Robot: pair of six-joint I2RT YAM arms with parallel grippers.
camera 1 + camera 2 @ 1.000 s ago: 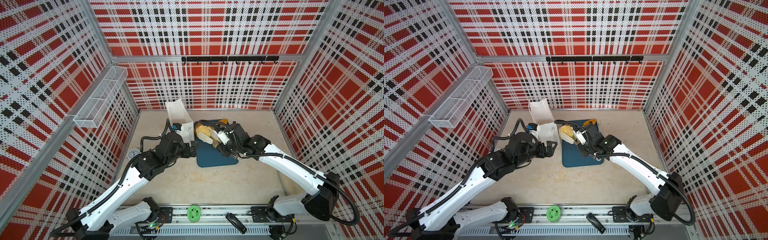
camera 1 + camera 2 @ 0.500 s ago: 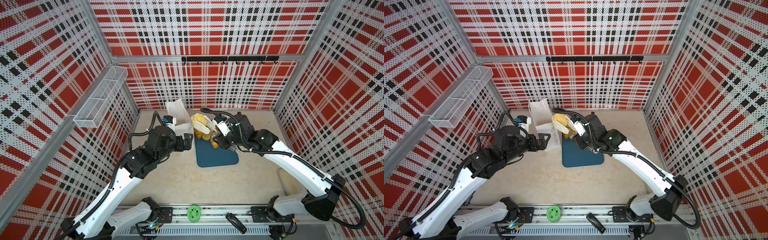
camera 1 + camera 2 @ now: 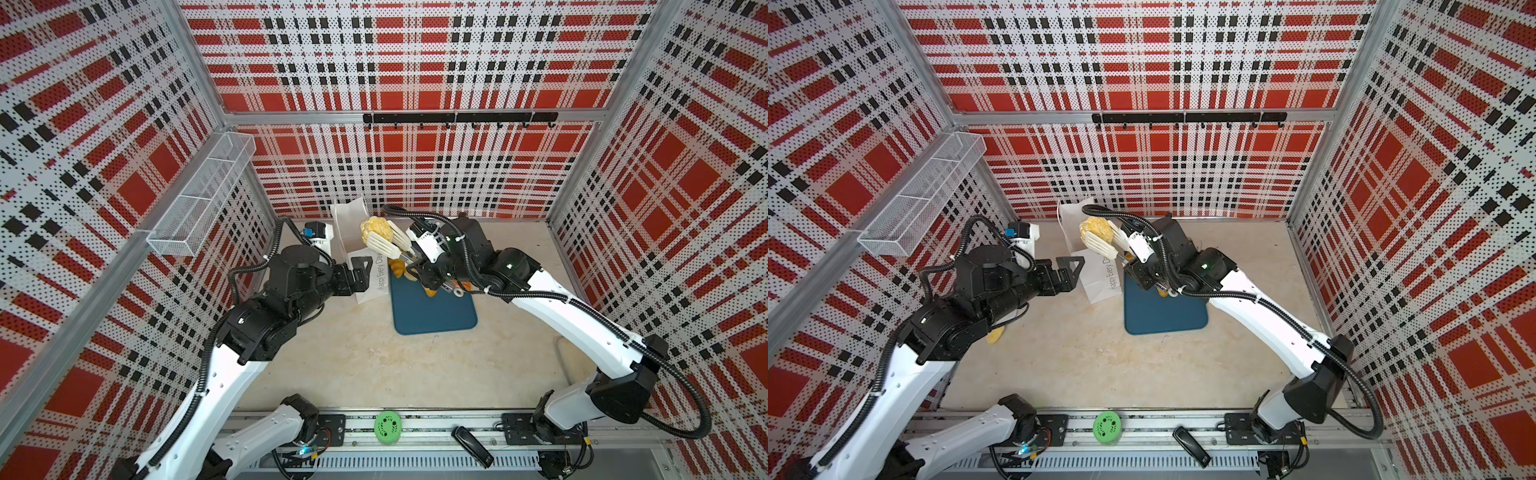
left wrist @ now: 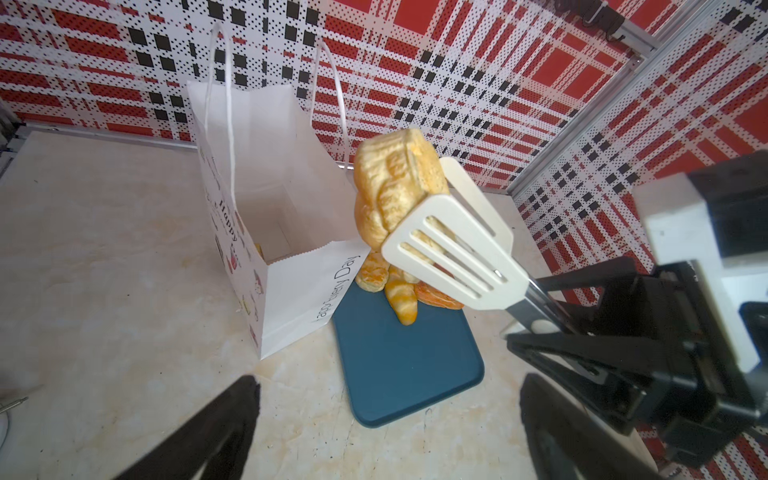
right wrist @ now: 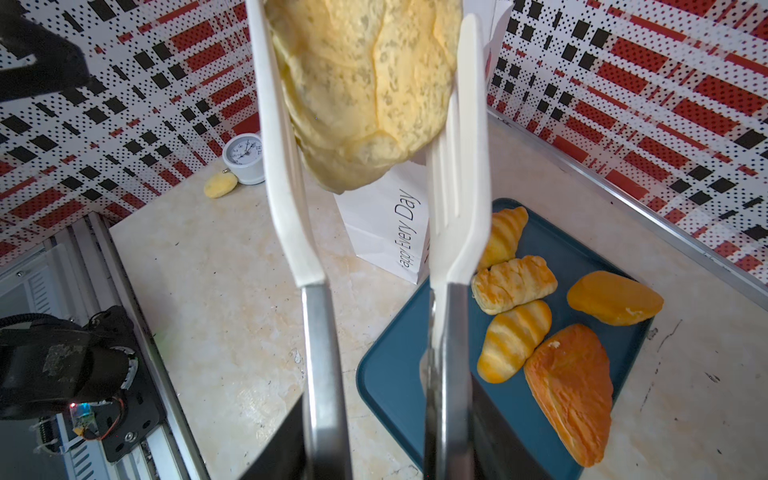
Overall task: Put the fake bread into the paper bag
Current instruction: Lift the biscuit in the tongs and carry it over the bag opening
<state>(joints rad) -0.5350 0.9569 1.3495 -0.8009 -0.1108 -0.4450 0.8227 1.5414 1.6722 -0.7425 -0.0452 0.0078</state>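
The white paper bag (image 3: pixel 374 279) (image 3: pixel 1098 276) (image 4: pixel 266 166) stands open at the back, left of the teal tray (image 3: pixel 432 316) (image 5: pixel 395 374). My right gripper (image 3: pixel 422 272) (image 3: pixel 1142 274) (image 5: pixel 386 436) is shut on metal-handled white tongs (image 3: pixel 386 246) (image 4: pixel 453 257) (image 5: pixel 286 187). The tongs pinch a pale crumbly bun (image 3: pixel 376 227) (image 3: pixel 1096 228) (image 4: pixel 395 187) (image 5: pixel 365 83) in the air by the bag's rim. Several more fake bread pieces (image 5: pixel 515 282) (image 4: pixel 401 291) lie on the tray's far end. My left gripper (image 3: pixel 361 274) (image 3: pixel 1070 273) (image 4: pixel 386 415) is open and empty, beside the bag's left face.
A white clock (image 5: pixel 245 156) and a small yellow piece (image 5: pixel 220 184) sit by the left wall, under my left arm. A wire basket (image 3: pixel 203 195) hangs on the left wall. A green disc (image 3: pixel 387 427) and a black bar (image 3: pixel 471 444) lie on the front rail.
The right gripper has lifted the tongs and bun off the tray, up and left to the bag's rim. The left arm has risen and drawn back a little from the bag.
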